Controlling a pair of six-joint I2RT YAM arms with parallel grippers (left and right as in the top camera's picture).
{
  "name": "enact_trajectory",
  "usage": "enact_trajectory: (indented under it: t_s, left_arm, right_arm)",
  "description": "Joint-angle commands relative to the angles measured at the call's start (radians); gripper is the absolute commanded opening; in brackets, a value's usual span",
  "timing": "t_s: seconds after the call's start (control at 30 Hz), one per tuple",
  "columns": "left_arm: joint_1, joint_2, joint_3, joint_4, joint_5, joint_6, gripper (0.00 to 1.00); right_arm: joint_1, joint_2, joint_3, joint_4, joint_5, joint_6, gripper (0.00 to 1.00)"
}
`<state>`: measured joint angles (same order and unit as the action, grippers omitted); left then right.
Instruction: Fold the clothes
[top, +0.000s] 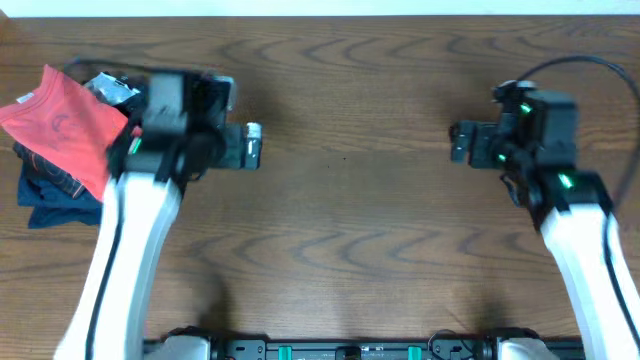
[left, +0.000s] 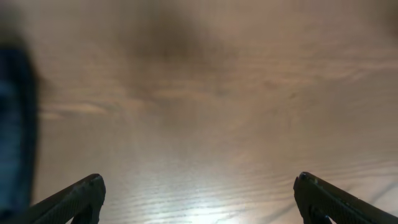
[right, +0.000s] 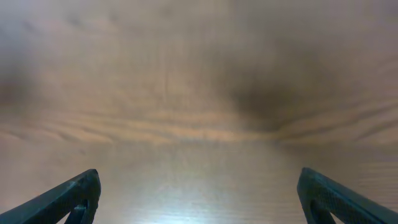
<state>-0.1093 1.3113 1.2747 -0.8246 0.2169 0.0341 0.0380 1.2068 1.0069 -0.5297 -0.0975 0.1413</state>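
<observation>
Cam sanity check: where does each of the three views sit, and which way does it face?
Overhead: fixed above, looking straight down on the table; both arms show, with left gripper and right gripper open; T-shirt heaped with a navy garment at the left edge.
Left wrist: on the left arm, facing down at the wood; its two fingers sit in the bottom corners; dark blue blur at left.
Right wrist: same setup, its fingers over wood only.
Shared: all three see the tabletop; the blue blur is likely that navy garment.
</observation>
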Motion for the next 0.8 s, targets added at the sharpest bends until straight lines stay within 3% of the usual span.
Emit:
enact_trajectory:
  t_s: [0.0,0.17,0.33,0.77]
  left_arm:
    - [-0.002,-0.217,-0.089,0.049,-0.037,-0.005,0.98]
    - [-0.002,-0.462,-0.18,0.133,-0.045,-0.012,0.98]
    - [-0.002,-0.584,-0.18,0.129,-0.046,-0.012,0.98]
    - [-0.002,-0.638,-0.18,0.123,-0.046,-0.012,0.98]
  right_arm:
    - [0.023,-0.181,-0.073,-0.016,0.103,0.019,0.99]
    - [0.052,-0.478,-0.192,-0.02,0.203,0.018,0.99]
    - [0.052,-0.637,-0.203,-0.138,0.202,0.019,0.99]
    - [0.052,-0.692,-0.203,-0.42,0.202,0.019,0.99]
